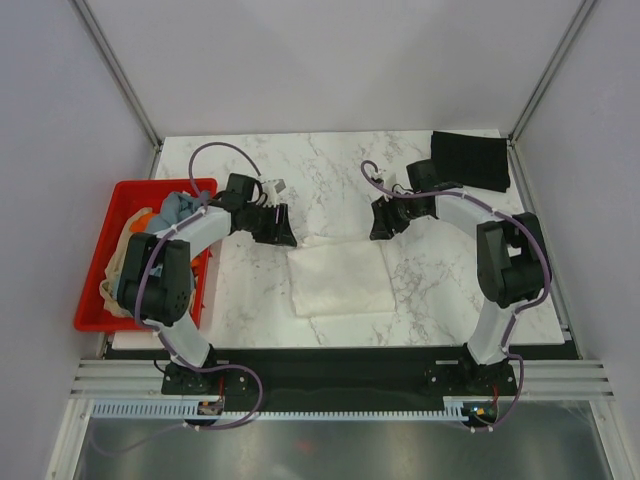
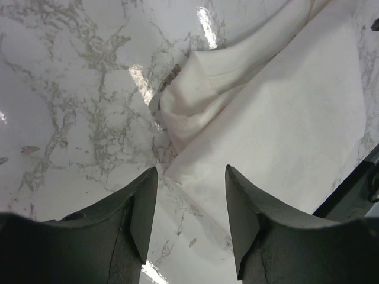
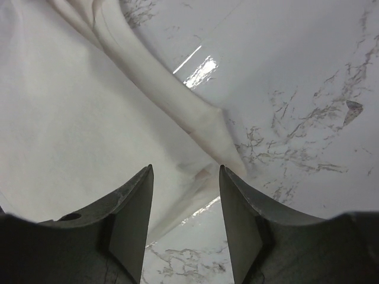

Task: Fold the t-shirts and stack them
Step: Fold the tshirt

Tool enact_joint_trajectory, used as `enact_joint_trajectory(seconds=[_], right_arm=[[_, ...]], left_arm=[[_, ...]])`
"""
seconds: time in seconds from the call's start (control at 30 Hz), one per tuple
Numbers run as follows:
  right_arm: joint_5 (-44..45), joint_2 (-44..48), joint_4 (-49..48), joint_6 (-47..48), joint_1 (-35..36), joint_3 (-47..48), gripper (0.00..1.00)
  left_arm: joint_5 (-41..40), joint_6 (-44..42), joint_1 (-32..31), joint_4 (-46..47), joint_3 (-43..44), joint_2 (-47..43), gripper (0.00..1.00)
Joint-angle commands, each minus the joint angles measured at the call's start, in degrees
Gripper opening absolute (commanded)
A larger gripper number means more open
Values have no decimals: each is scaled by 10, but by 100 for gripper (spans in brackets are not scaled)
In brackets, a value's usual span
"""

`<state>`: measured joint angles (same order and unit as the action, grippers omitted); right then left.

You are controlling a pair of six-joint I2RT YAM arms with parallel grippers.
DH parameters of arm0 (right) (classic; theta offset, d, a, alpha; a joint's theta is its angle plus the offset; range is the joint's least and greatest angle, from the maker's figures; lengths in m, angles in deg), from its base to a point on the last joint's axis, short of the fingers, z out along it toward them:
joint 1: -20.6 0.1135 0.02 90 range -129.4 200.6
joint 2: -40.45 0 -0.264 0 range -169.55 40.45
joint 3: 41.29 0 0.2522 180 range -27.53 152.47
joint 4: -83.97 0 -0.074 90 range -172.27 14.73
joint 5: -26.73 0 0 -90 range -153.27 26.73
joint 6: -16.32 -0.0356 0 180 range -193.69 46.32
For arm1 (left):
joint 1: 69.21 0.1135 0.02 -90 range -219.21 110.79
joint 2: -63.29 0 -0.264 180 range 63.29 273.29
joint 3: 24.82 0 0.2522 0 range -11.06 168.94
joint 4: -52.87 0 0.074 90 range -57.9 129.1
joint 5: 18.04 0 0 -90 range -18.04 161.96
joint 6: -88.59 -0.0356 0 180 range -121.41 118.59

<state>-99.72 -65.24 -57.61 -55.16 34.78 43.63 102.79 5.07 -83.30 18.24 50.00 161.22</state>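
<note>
A cream-white t-shirt (image 1: 338, 280) lies folded flat on the marble table, print side hidden. My left gripper (image 1: 282, 236) is open and empty just above its far left corner; that corner shows in the left wrist view (image 2: 195, 106). My right gripper (image 1: 381, 228) is open and empty above the far right corner (image 3: 207, 127). A folded black t-shirt (image 1: 469, 160) lies at the far right corner of the table. Grey-blue (image 1: 178, 205), orange (image 1: 146, 215) and tan (image 1: 125, 262) shirts are heaped in the red crate.
The red plastic crate (image 1: 105, 240) stands on the table's left edge beside my left arm. The table's black front edge (image 1: 340, 360) runs near the arm bases. Grey walls close in both sides.
</note>
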Motion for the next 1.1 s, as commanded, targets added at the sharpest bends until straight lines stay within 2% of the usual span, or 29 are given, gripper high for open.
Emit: enact_joint_trajectory(seconds=[0.0, 0.13, 0.37, 0.47, 0.5, 0.77, 0.87, 1.0, 1.07], right_arm=[[-55, -34, 51, 74, -15, 40, 56], [-54, -58, 82, 95, -22, 65, 55], [-81, -78, 96, 115, -24, 82, 52], [-87, -77, 94, 114, -24, 87, 52], [-89, -76, 94, 114, -25, 88, 51], [-100, -81, 88, 97, -23, 87, 48], [-94, -80, 88, 95, -22, 87, 50], [-92, -84, 88, 89, -20, 87, 50], [-93, -85, 88, 88, -18, 86, 50]], left_arm=[[68, -80, 0, -9, 33, 16, 55], [95, -105, 0, -32, 48, 44, 55], [80, -125, 1, -72, 65, 63, 52], [74, -127, 0, -73, 69, 61, 48], [75, -128, 0, -72, 70, 61, 42], [94, -126, 1, -73, 79, 74, 38], [97, -126, 0, -73, 80, 74, 34], [100, -124, 0, -74, 83, 75, 19], [102, -122, 0, -75, 85, 78, 15]])
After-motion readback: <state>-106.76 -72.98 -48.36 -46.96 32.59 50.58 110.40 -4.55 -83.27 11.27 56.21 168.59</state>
